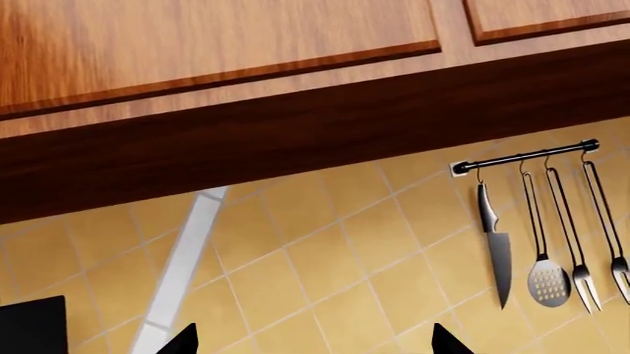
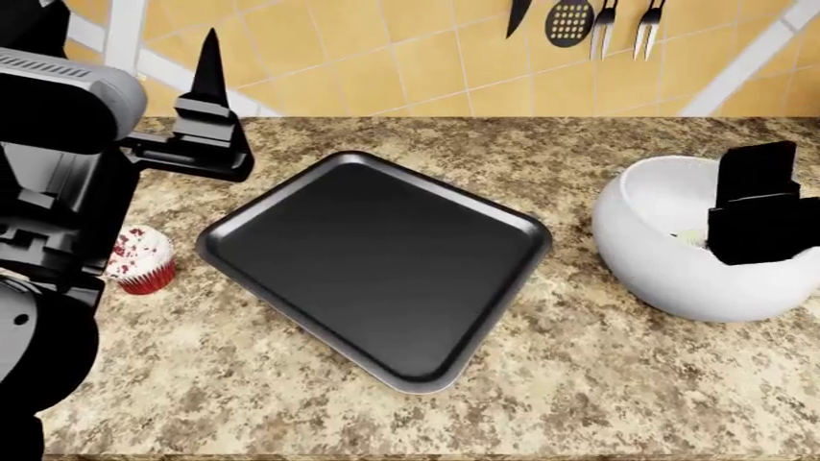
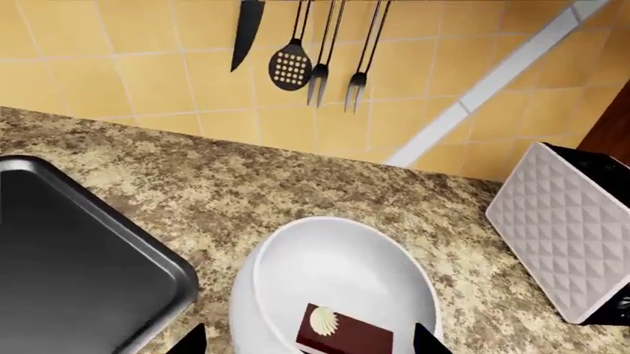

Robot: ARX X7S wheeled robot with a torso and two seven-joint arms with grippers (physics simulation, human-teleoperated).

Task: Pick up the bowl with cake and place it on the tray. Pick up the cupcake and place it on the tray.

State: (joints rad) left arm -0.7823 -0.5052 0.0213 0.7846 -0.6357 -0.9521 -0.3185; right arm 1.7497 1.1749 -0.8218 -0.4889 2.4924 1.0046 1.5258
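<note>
So the counter (image 2: 615,384) is a speckled tan-and-brown granite top, running back to a yellow tiled wall. Sitting right on it, roughly in the middle, is the tray (image 2: 378,264), flat black, turned at an angle so one corner points to the front. Off to its right, close to the tray's edge but not touching, is the bowl (image 2: 666,269), big, white and glossy. On the other side, just beside the tray's left corner, the cupcake (image 2: 141,257) stands upright. There's also a white quilted-pattern box (image 3: 566,228) on the granite, past the bowl.
</note>
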